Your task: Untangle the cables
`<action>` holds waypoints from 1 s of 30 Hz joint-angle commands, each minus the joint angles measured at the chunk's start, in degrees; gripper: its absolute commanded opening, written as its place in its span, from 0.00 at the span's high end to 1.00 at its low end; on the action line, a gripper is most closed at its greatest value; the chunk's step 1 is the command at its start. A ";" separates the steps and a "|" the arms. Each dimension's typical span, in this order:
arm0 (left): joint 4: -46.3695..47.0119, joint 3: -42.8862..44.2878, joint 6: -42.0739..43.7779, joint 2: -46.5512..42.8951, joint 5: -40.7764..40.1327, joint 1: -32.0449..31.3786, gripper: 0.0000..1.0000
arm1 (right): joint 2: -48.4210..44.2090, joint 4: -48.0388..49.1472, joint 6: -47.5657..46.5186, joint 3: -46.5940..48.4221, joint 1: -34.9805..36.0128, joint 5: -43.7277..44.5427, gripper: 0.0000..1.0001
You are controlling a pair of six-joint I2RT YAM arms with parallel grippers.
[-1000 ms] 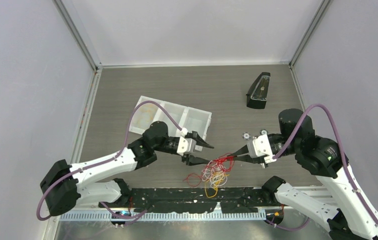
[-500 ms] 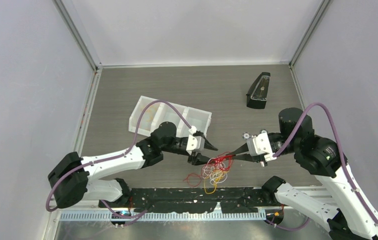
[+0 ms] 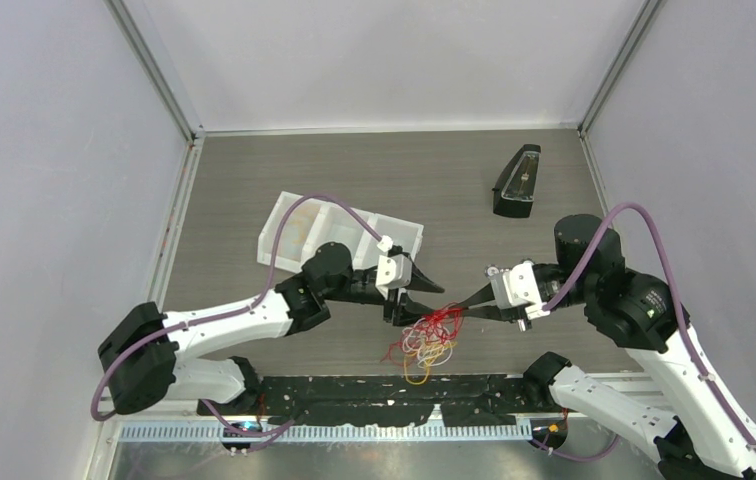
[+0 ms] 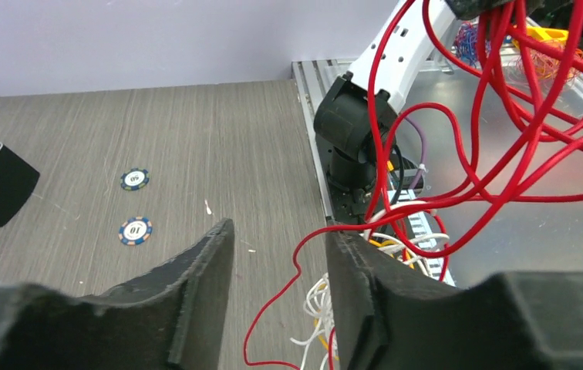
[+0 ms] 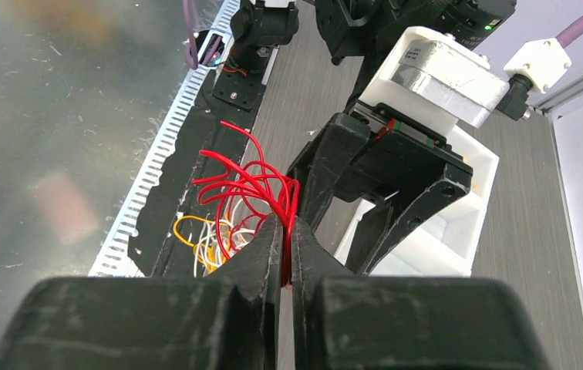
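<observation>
The cables are a knot of red, white and yellow-orange wires near the table's front edge. My right gripper is shut on the red strands and holds them raised, while white and yellow loops hang below. My left gripper faces it from the left, right at the bundle, with its jaws open. In the left wrist view one red strand runs loose through the gap of the left gripper; white wires lie under it. In the right wrist view the right gripper pinches red wire.
A white compartment tray lies behind the left arm. A black wedge-shaped box stands at the back right. Two poker chips lie on the table near the right gripper. A black strip runs along the front edge.
My left gripper has moved right to the bundle and its jaws have narrowed somewhat. The right gripper has stayed nearly in place, still holding the red wires; the bundle hangs tighter.
</observation>
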 commanded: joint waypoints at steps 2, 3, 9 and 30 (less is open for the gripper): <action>6.60 0.07 -2.85 0.66 -3.53 -1.90 0.50 | -0.14 3.53 0.98 -0.03 0.41 -0.24 0.95; 7.11 0.06 -3.18 0.72 -4.44 -2.19 0.51 | -0.23 3.58 1.03 -0.25 0.41 -0.21 0.94; 9.89 -1.48 -4.95 0.96 -11.10 -5.00 0.64 | -1.35 5.21 2.35 -1.83 0.41 0.45 0.94; -19.98 6.41 -9.32 -10.78 -16.50 5.12 1.00 | 3.97 2.79 -1.86 -16.55 -20.37 11.74 0.19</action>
